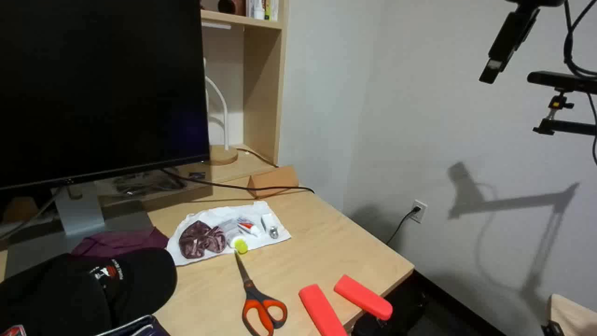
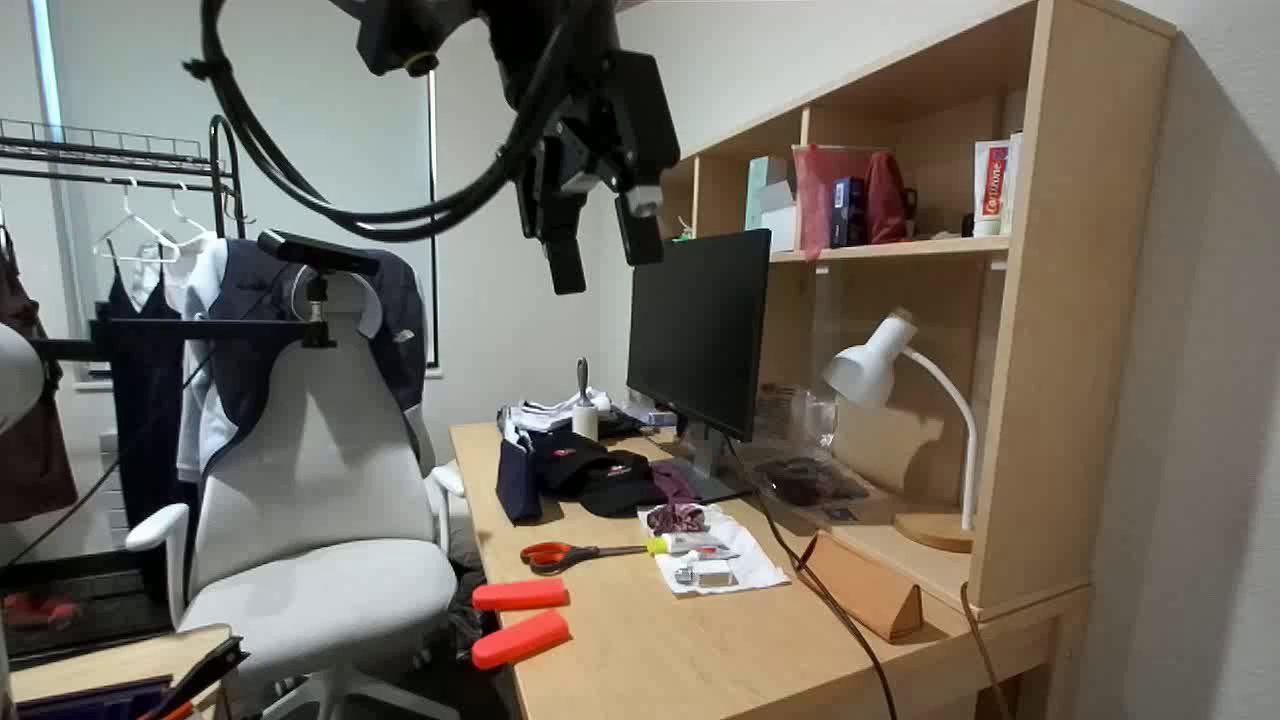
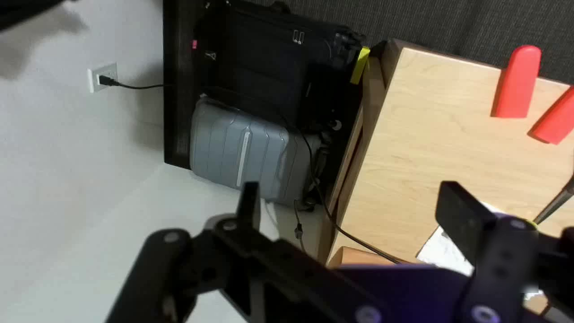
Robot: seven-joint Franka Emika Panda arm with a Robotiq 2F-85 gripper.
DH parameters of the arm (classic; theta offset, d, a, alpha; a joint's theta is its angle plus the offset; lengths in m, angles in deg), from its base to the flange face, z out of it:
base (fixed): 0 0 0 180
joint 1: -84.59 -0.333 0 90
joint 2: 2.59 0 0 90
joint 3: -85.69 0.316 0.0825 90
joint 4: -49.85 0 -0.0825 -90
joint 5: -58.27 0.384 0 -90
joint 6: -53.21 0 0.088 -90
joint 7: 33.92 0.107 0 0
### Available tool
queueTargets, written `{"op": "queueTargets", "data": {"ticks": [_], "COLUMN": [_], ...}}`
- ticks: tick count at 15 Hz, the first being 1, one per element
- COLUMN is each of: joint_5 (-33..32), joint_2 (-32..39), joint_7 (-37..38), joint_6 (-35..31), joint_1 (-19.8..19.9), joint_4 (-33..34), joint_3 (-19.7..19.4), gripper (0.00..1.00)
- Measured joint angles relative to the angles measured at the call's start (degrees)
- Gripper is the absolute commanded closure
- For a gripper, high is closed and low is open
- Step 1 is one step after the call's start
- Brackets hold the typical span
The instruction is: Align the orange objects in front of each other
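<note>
Two orange-red blocks lie flat, side by side with a gap, near the desk's chair-side edge. The block farther from the scissors [image 1: 364, 297] [image 2: 520, 640] [image 3: 520, 83] sticks out past the edge. The block nearer the scissors [image 1: 322, 310] [image 2: 520, 595] is angled to it and is cut by the right border of the wrist view [image 3: 558, 119]. My gripper [image 2: 605, 255] is high above the desk, well apart from both blocks; it shows at the top right in an exterior view [image 1: 489, 72]. In the wrist view its fingers [image 3: 350, 197] are wide apart with nothing between them.
Scissors [image 1: 261, 305] [image 2: 570, 556] lie beside the blocks. A white paper [image 1: 186, 249] holds small tubes and a scrunchie. A cap [image 1: 135, 275], monitor [image 2: 695, 330], lamp [image 2: 870, 365], orange-brown case [image 2: 860, 585] and cable [image 2: 840, 625] are farther back. A chair [image 2: 320, 470] stands beside the desk.
</note>
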Motion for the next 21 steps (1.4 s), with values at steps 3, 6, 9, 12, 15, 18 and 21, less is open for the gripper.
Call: {"op": "queueTargets", "data": {"ticks": [3, 6, 9, 12, 15, 18, 21], "joint_5": [0.0, 0.8, 3.3, 8.5, 15.2, 21.1, 22.9], "joint_2": [0.0, 0.6, 3.4, 8.5, 15.3, 21.8, 26.3], "joint_7": [0.0, 0.0, 0.2, 0.2, -0.1, -1.5, -2.5], "joint_6": [0.0, -0.3, -1.6, -4.3, -6.1, -6.1, -6.1], "joint_1": [0.0, -0.8, -2.3, -4.5, -7.6, -10.0, -10.6], "joint_4": [0.0, 0.0, -0.3, -1.0, -1.5, -1.4, -0.3], "joint_3": [0.0, -0.1, 0.0, 0.0, 0.5, 2.2, 4.0], "gripper": [0.00, 0.00, 0.00, 0.00, 0.00, 0.00, 0.00]}}
